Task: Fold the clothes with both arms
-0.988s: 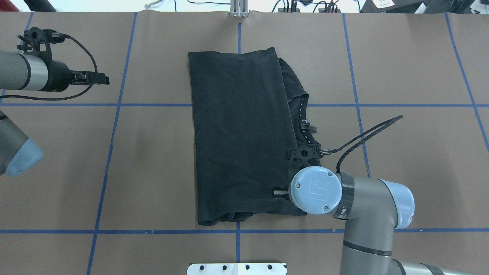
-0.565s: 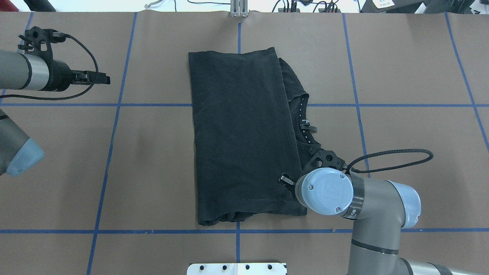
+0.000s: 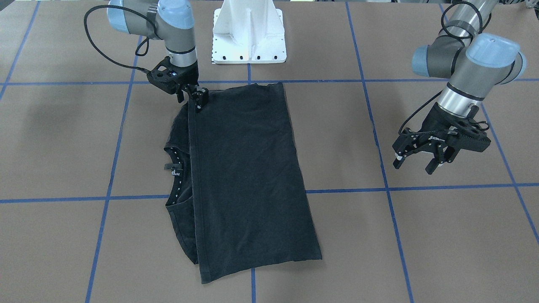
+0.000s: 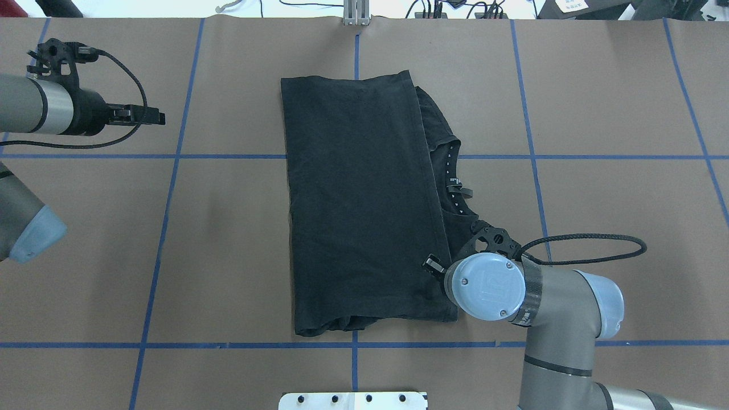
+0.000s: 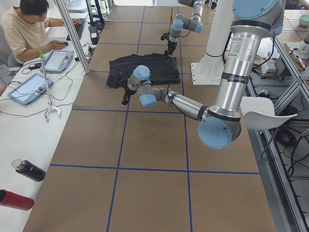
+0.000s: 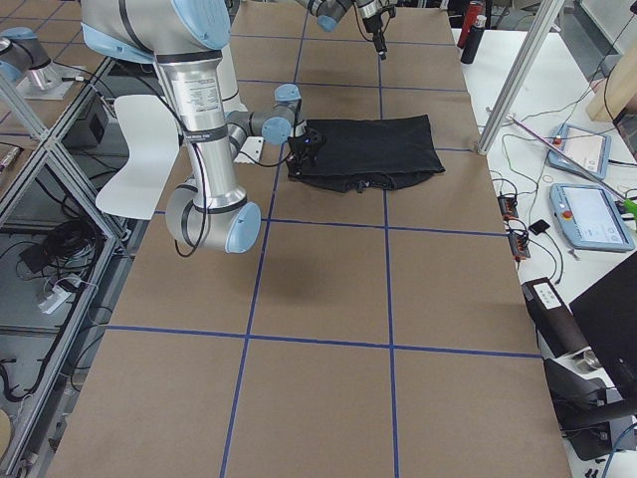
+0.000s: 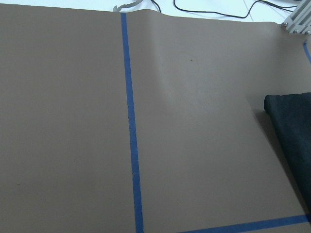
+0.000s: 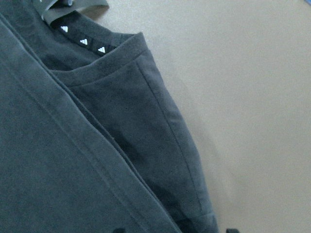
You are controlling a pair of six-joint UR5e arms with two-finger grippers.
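Observation:
The black T-shirt (image 3: 248, 168) lies folded lengthwise, plain side up, in the middle of the table (image 4: 228, 228); it also shows in the overhead view (image 4: 359, 199). Its collar (image 3: 174, 168) with small white marks sticks out along one long edge. My right gripper (image 3: 193, 99) is open and low over the shirt's corner nearest the robot, the jaws astride the folded edge. The right wrist view shows the hem and collar layers (image 8: 73, 145) close below. My left gripper (image 3: 417, 162) is open and empty, held above bare table well off the shirt; the left wrist view shows only a shirt corner (image 7: 291, 126).
The white pedestal base (image 3: 248, 38) stands at the robot's edge of the table. Blue tape lines (image 4: 171, 171) grid the brown surface. An operator (image 5: 21, 29) sits at a side bench with tablets; two bottles (image 5: 29, 170) stand there.
My right wrist has turned and shifted a little toward the shirt's collar side, its cable now looped. The left arm has barely moved. The shirt lies as before.

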